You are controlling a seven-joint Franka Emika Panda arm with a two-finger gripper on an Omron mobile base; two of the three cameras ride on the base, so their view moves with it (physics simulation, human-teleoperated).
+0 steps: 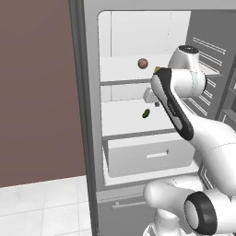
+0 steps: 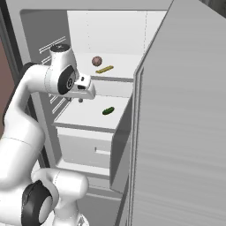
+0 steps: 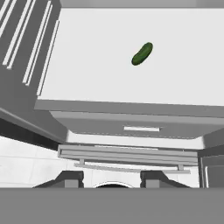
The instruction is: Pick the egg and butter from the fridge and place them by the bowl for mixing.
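the fridge (image 2: 185,132) stands open in front of me, brushed grey-silver outside, flat matte white inside, its shelves thin slabs with grey front edges. on the upper shelf (image 2: 119,66) sits the egg (image 2: 97,61), a small round speckled brownish-pink ball, and just beside it, toward the door side, lies the butter (image 2: 104,69), a thin yellow stick set at a slant. they are near each other but apart. from the left base view the egg (image 1: 143,63) shows clearly while only a yellow tip of the butter (image 1: 157,68) peeks past my arm.

the lower shelf (image 3: 175,83) holds a single small dark green oblong item (image 3: 142,54) (glossy, rounded at both ends), lying at a tilt near the middle. below that shelf is a white drawer (image 2: 88,148) with a slim pale handle, shut.

my gripper (image 3: 111,178) hangs in front of the lower shelf's front edge, under the upper shelf, looking down over the shelf and the drawer. my two dark fingers (image 3: 70,178) stand apart with a clear gap between them, holding nothing. ribbed side-wall rails (image 2: 53,46) run behind my arm, and the big grey door panel stands to the right in the right base view. the floor below is pale tile (image 1: 41,203).
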